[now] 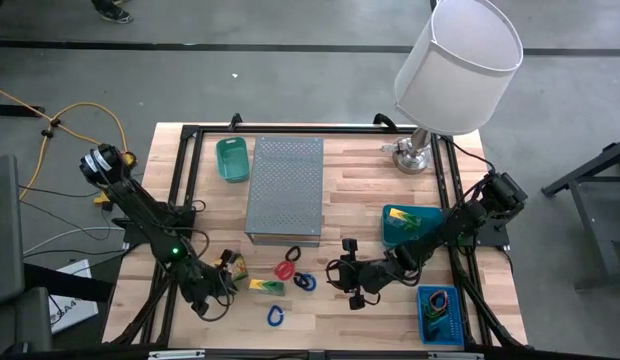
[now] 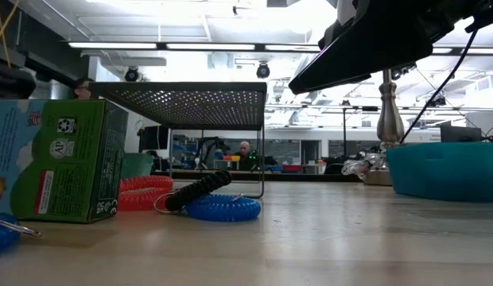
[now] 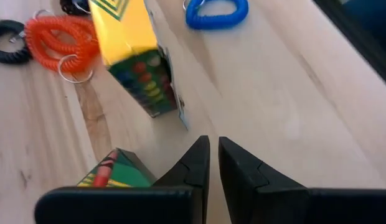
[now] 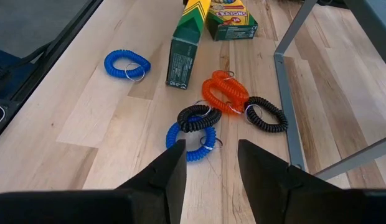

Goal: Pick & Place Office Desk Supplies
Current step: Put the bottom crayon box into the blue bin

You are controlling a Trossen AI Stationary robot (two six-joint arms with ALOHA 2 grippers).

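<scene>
The office desk supplies lie loose on the table's near half. Two yellow-green crayon packets (image 1: 233, 263) (image 1: 265, 286) lie here, one flat and one on its narrow side, with a red coil band (image 1: 285, 270), a black coil band (image 1: 293, 254), and a black band resting on a blue one (image 4: 194, 127) beside them. Another blue band (image 1: 275, 316) lies nearer the front edge. My left gripper (image 3: 213, 160) is shut, low over bare wood near the front left; one packet (image 3: 115, 171) lies just beside its finger. My right gripper (image 4: 208, 165) stands open just short of the black-on-blue pair, with nothing between its fingers.
A grey perforated metal stand (image 1: 285, 188) occupies the table's middle; its leg (image 4: 289, 93) stands close to the bands. A teal bin (image 1: 232, 158) sits at the far left. Another teal bin (image 1: 405, 225) holds a packet. A blue tray (image 1: 440, 312) is front right and a lamp (image 1: 455, 60) far right.
</scene>
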